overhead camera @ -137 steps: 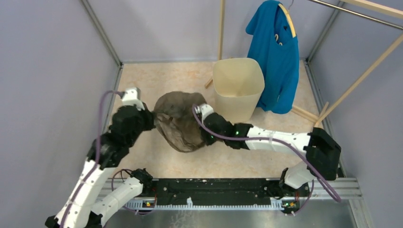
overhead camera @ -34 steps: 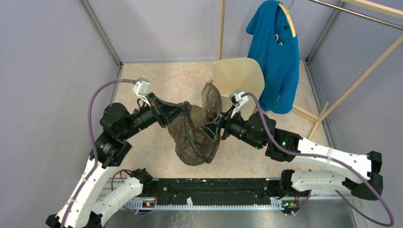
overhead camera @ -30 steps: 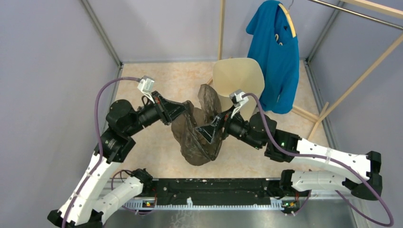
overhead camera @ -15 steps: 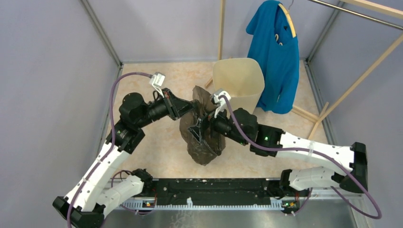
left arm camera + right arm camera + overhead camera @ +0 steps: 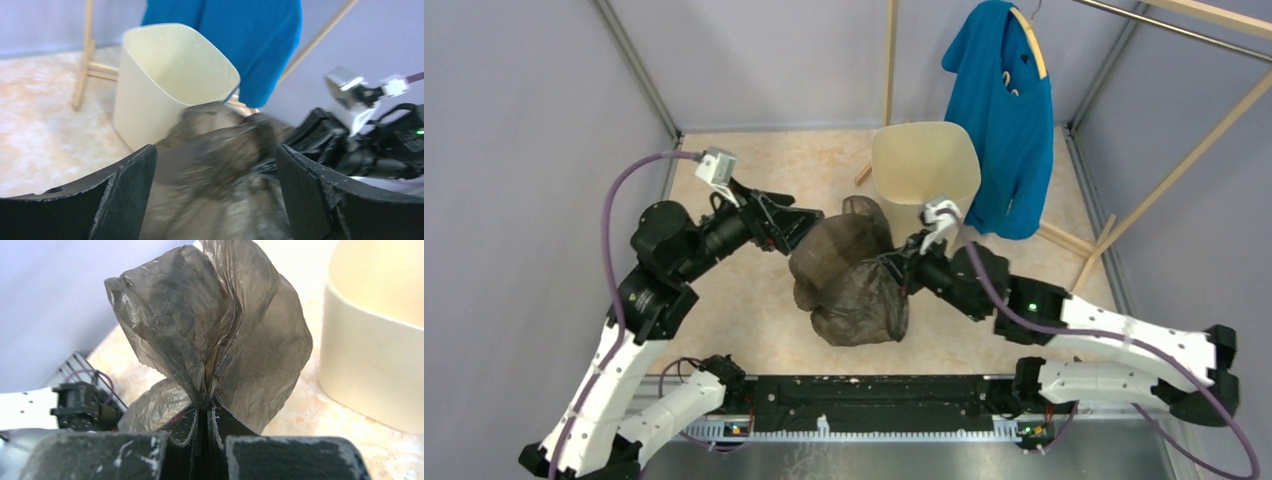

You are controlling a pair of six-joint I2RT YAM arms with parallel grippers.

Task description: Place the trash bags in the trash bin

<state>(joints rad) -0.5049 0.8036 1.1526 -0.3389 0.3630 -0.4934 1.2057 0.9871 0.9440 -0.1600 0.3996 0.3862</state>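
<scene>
The trash bag is a crumpled brownish-grey film, bunched between the two arms just in front of the cream trash bin. My right gripper is shut on a gathered fold of it. In the right wrist view the film fans up out of the pinched gripper, with the bin to the right. My left gripper is open at the bag's left side. In the left wrist view the blurred bag lies between its spread fingers, and the bin stands behind.
A blue T-shirt hangs on a wooden rack right of the bin, and another rack post stands behind it. Grey walls close in on the left, back and right. The arms' mounting rail runs along the near edge.
My left gripper has opened, let go of the bag and moved up and toward the middle. My right gripper has shut on the bag. The bag has been lifted higher.
</scene>
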